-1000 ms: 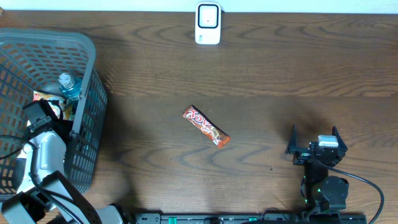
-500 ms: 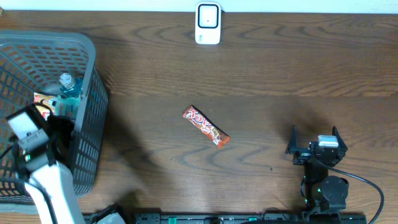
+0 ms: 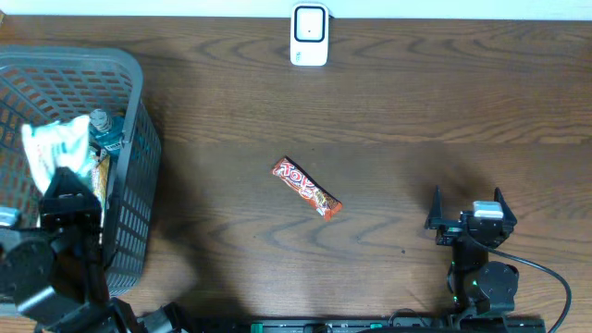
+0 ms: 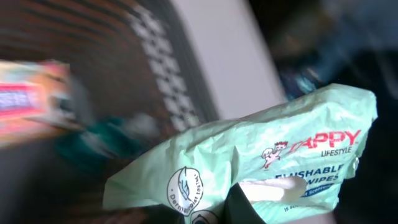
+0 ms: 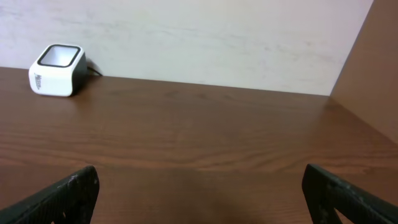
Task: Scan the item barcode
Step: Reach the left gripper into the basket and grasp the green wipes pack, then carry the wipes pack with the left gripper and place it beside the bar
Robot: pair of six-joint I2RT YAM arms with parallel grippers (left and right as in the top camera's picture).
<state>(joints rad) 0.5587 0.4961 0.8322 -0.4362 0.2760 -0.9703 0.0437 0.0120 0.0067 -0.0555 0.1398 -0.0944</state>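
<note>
Early yet: left gripper (image 3: 67, 178) clamped on wipes pack (image 3: 46, 148) above basket (image 3: 129, 231), right gripper (image 3: 467, 209) wide open, far scanner (image 3: 309, 34) not yet reached.

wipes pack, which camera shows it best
Left wrist: the wipes pack is close up and its label is readable. Overhead shows it only as a small pale bundle over the basket. Right wrist does not show it.
</note>
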